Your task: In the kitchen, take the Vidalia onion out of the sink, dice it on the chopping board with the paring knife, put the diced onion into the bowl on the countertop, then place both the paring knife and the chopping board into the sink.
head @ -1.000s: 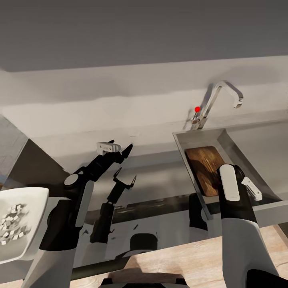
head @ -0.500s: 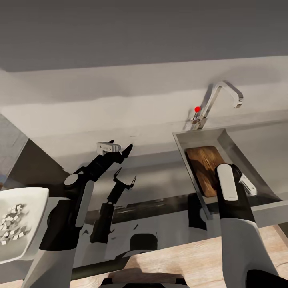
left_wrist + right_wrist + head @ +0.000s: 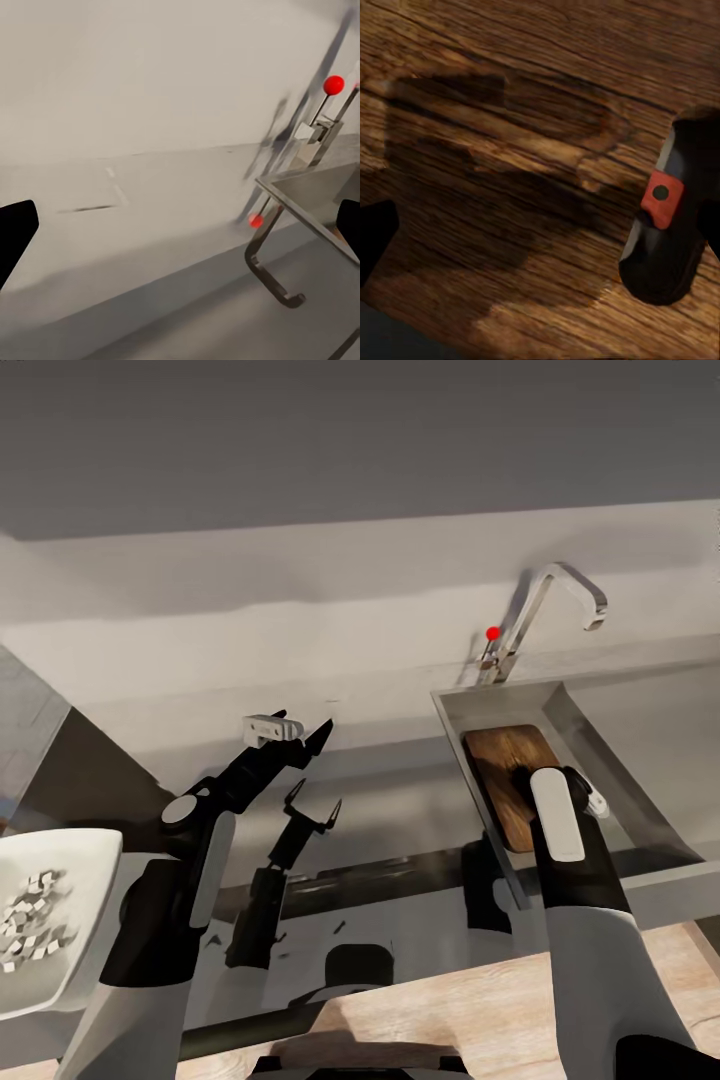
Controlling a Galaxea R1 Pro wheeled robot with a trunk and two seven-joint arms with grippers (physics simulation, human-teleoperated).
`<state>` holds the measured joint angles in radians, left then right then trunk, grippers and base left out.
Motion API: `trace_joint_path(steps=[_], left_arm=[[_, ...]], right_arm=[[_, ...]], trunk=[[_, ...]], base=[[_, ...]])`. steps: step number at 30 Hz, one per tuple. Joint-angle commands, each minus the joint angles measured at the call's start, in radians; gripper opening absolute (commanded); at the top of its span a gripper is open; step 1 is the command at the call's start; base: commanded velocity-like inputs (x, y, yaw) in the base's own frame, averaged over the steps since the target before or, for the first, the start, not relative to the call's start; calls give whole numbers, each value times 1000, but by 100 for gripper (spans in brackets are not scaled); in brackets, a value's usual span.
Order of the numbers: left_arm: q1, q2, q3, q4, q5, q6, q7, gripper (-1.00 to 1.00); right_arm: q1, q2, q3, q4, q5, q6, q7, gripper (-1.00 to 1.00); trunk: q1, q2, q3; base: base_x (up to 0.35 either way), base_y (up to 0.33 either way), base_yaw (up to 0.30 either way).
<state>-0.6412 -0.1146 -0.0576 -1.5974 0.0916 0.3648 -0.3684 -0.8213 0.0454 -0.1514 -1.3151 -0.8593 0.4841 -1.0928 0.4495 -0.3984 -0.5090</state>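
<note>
The right gripper hangs low over the dark brown wooden chopping board, fingers spread apart and holding nothing. The paring knife's dark handle with its reddish part lies on the board beside one finger. The board rests inside the rectangular stainless steel sink, under the curved chrome faucet with a red knob. The left gripper is open and empty above the long grey metallic countertop. A white squarish bowl of diced onion sits far left. A pale wall runs behind.
</note>
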Motion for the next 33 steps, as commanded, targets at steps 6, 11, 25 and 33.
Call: trace_joint_path(steps=[6, 11, 25, 33], left_arm=[[-1, 0, 1, -1, 10, 9, -1, 100], [-1, 0, 1, -1, 10, 9, -1, 100], [-1, 0, 1, -1, 10, 9, -1, 100], [-1, 0, 1, -1, 10, 9, -2, 100]], right_arm=[[-1, 1, 2, -5, -3, 46, 50, 100], [-1, 1, 6, -8, -3, 49, 62, 100], [-1, -4, 15, -57, -3, 123, 135, 100], [-1, -5, 58, -63, -3, 143, 169, 100]], trunk=[[1, -2, 2], [1, -2, 5], [1, -2, 6], [1, -2, 6]], base=[[0, 0, -84], [0, 0, -97], [0, 0, -11], [0, 0, 0]])
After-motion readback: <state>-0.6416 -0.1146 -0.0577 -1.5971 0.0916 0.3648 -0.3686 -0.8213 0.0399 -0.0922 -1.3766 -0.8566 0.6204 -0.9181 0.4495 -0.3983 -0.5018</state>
